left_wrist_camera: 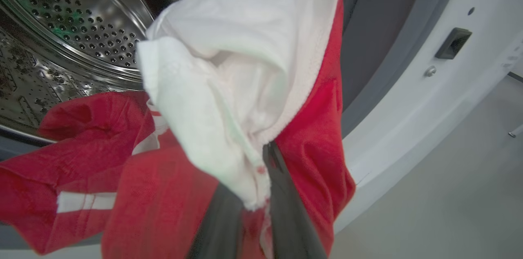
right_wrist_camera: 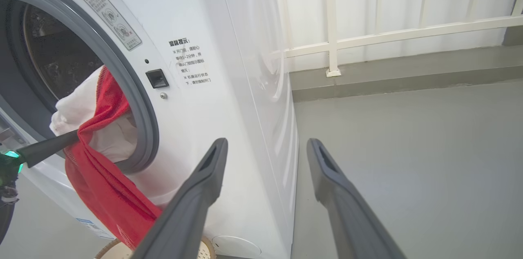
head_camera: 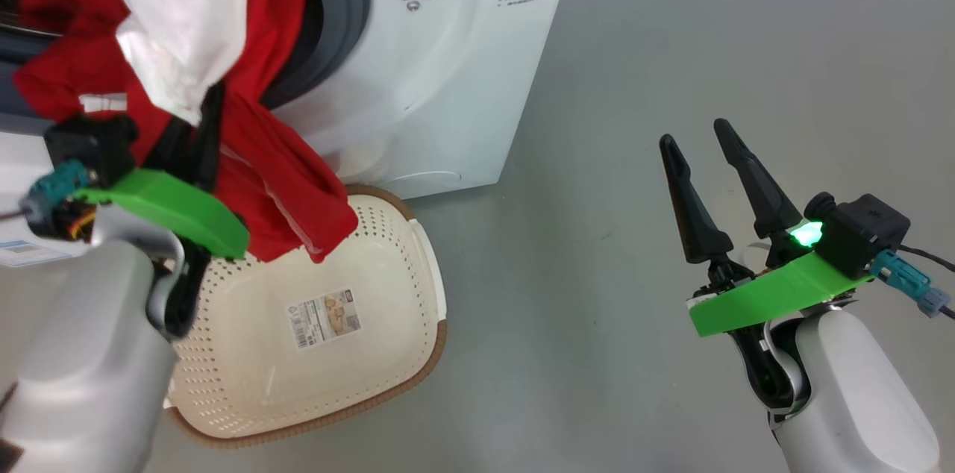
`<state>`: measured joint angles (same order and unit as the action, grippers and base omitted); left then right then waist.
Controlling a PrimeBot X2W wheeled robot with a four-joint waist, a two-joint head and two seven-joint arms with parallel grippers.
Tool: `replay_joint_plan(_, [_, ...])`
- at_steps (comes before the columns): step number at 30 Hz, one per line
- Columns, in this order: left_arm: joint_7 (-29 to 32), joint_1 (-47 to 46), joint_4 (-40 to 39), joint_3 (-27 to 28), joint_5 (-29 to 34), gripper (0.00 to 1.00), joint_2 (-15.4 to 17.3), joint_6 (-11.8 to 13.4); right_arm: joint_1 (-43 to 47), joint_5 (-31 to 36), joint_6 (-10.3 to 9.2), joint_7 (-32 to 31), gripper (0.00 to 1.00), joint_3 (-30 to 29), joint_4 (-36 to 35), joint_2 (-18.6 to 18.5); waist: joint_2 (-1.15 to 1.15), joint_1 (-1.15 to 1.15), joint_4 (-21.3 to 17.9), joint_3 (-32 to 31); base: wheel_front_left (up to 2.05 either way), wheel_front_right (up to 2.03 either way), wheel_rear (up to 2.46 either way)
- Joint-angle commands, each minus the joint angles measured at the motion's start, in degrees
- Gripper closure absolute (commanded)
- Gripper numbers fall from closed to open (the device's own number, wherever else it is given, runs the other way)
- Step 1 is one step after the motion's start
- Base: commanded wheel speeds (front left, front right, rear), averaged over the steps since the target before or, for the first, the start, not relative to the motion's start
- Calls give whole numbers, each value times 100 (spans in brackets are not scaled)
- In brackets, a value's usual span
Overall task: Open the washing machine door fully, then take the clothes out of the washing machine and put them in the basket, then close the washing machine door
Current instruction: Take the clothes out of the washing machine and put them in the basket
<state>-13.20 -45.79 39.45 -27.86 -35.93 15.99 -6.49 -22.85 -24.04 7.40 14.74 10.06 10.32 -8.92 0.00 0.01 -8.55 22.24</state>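
While our left gripper (left_wrist_camera: 266, 148) pinches the clothes (head_camera: 276, 182), a part trailing in the washing machine (head_camera: 448, 85) could snag. Our right gripper (head_camera: 692, 131) hangs spread, empty.

Grey floor (head_camera: 671, 48) spreads across the right of the head view. A white railing (right_wrist_camera: 331, 26) crosses the upper right of the right wrist view.
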Motion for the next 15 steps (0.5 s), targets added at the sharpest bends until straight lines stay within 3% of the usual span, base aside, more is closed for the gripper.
replay_joint_plan(1, [-67,137,-399,161,-27,100,261,99,112,8,9,26,0,56,-141,-10,0,-1,51,-48,0,0,0])
replay_joint_plan(8, [195,1239,-2347,165,-5,100,623,665,171,20,9,26,0,53,-186,-13,0,-1,133,-75,0,0,0])
replay_joint_plan(15, [516,2090,-3661,206,-24,100,942,1127,198,-5,9,26,0,98,-170,-24,0,-1,138,-119,0,0,0])
